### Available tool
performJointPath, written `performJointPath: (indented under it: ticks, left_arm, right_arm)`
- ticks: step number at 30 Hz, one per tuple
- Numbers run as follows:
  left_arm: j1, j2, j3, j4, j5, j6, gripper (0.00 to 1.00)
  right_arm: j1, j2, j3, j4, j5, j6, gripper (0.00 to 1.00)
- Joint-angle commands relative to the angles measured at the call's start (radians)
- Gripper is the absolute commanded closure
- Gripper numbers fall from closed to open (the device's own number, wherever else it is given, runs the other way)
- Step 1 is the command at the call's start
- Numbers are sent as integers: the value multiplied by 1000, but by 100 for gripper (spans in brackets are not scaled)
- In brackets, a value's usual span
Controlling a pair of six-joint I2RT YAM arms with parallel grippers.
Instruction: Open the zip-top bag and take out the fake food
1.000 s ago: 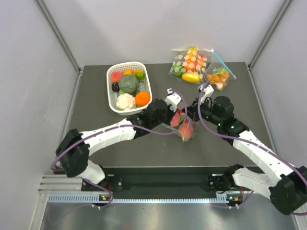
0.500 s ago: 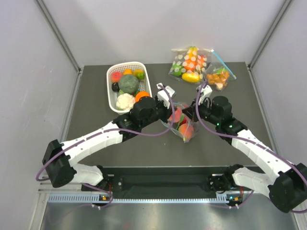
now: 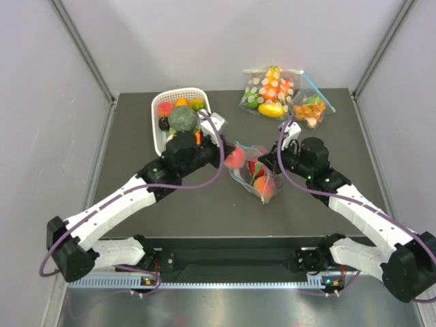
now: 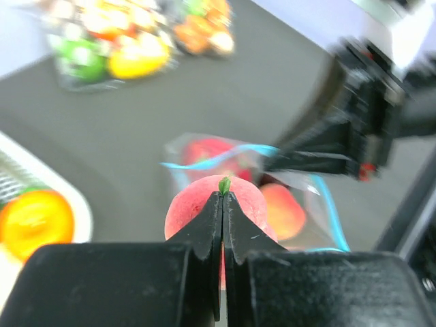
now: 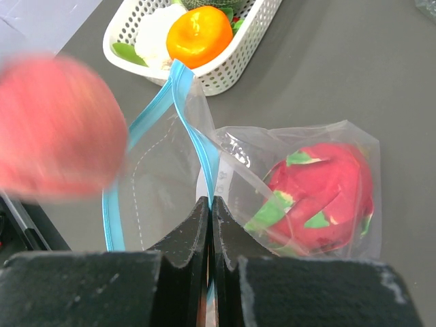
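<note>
Dark grey bench [image 3: 136, 170] enclosed by pale walls, shown from above and from both wrists. The zip-top bag [image 3: 257, 178] lies near the middle of the bench with its mouth open, and its teal zip strip [image 5: 182, 102] is parted into two bands. The right fingers [image 5: 204, 212] are pressed fully together on one band of the strip, with clear plastic spreading to either side of them. The left fingers [image 4: 219, 212] are likewise closed tight, pinching the green stem tip of a peach [image 4: 197, 208]. The peach is outside the bag, just left of its mouth, between the bag and a white basket [image 3: 155, 129]. It is held up clear of the bench. It appears blurred at the left of the right wrist view. Inside the bag lie a red dragon fruit [image 5: 317, 194] with green scales and an orange-pink fruit [image 4: 283, 210]. The basket, at rear left, holds an orange [image 5: 199, 35] and a cauliflower [image 5: 157, 30]. A polka-dot bag [image 3: 269, 90] and a small bag of orange pieces [image 3: 310, 109] lie at rear right, well apart from the zip-top bag.
</note>
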Motion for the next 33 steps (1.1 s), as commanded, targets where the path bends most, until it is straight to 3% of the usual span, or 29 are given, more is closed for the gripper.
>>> performJointPath:
  ticks: [1, 7, 15, 21, 33]
  left_arm:
    - [98, -95, 52, 1, 45, -40, 100]
    - [313, -127, 32, 4, 47, -89, 100]
    - [571, 67, 31, 120, -88, -122, 100]
    - [615, 205, 89, 173, -244, -65, 100]
    - [674, 443, 178, 171, -360, 38, 100]
  right_arm:
    - [2, -7, 9, 35, 8, -8, 100]
    - [-1, 1, 10, 37, 5, -11, 100]
    - [-1, 10, 12, 35, -8, -16, 100]
    - [-5, 4, 6, 26, -9, -20, 100]
    - [-7, 3, 1, 11, -20, -30, 100]
